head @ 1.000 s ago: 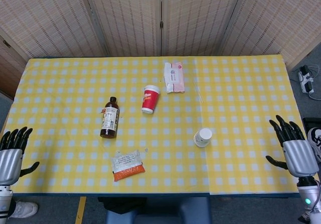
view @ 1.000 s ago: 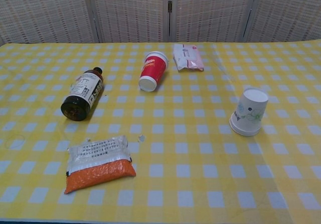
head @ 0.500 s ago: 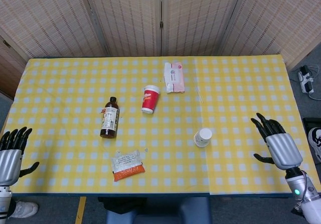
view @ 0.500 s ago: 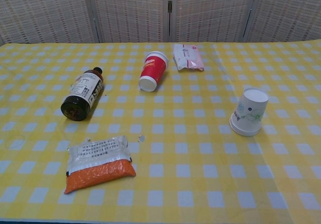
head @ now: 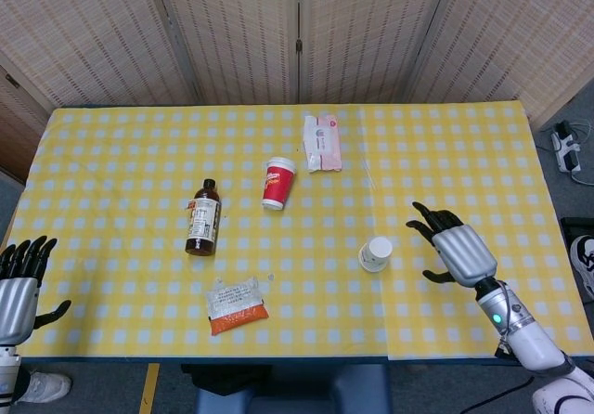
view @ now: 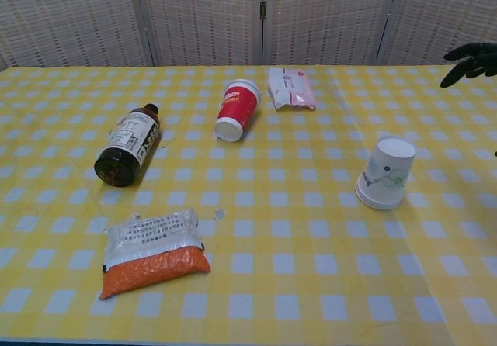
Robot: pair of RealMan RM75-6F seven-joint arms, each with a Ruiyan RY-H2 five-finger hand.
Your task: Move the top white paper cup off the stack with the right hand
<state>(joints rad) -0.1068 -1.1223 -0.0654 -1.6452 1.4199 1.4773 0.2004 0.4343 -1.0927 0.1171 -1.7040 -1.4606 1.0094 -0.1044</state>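
My left hand (head: 19, 293) hangs open off the tabletop's (head: 121, 163) left edge. The white cups (head: 375, 253) stand upside down right of the red cup (head: 277, 183); just right of them, my right hand (head: 457, 252) hovers open.

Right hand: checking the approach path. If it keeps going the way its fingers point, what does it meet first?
Probably the white paper cup stack; the right hand points left toward it, height unclear.
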